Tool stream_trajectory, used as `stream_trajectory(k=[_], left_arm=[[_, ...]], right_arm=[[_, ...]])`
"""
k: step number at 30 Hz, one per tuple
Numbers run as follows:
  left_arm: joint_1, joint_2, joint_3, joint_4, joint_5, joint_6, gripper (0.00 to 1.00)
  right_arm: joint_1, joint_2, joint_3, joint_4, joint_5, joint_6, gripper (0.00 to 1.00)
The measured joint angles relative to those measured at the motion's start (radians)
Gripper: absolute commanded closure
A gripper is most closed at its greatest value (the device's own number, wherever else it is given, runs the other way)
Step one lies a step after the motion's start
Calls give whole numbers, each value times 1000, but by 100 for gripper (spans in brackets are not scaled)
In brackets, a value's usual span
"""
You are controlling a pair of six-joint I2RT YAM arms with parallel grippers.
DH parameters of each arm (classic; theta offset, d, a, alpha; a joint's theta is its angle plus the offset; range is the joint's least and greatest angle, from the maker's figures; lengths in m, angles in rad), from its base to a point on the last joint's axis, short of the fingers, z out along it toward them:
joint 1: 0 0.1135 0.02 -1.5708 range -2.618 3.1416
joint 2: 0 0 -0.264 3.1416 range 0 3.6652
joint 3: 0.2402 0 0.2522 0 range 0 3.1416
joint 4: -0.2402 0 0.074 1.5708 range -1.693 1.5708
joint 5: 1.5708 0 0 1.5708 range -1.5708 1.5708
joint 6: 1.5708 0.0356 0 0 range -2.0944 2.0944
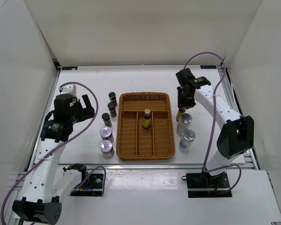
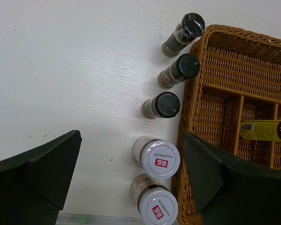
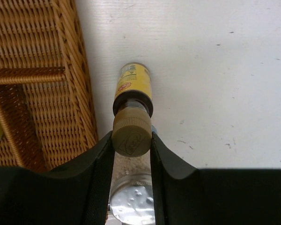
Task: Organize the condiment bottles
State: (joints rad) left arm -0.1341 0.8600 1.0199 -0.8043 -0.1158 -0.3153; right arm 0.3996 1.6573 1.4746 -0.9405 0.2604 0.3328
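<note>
Had the right jaws pinched shut on the tan cap of a slim amber bottle (image 3: 133, 86), upright on the bench (image 3: 215, 70), just right of the wicker basket (image 3: 79, 70). Saw a silvery cylinder (image 1: 184, 124) close on that bottle's near side and a second cylinder (image 1: 187, 140) nearer still. Had the left jaws spread wide, gripping nothing, above one silver-lidded jar (image 2: 157, 158) and its twin jar (image 2: 155, 206). Noted, in a row beyond along the basket's left wall, a first black-capped jar (image 2: 161, 105), a middle black-capped jar (image 2: 178, 72) and a far black-capped jar (image 2: 183, 29). Found the other amber bottle (image 1: 146, 119) inside the basket's middle compartment.
</note>
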Motion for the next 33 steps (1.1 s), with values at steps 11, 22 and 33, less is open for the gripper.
stream_trajectory(k=[11,22,33], left_arm=[[0,0,0,0,0,0,0],[0,0,0,0,0,0,0],[0,0,0,0,0,0,0]], right_arm=[[73,-287,101,-33,68,-11,99],[386,-349,212,-118,0,-31,99],[589,-424,66,-105,-36,12,99]])
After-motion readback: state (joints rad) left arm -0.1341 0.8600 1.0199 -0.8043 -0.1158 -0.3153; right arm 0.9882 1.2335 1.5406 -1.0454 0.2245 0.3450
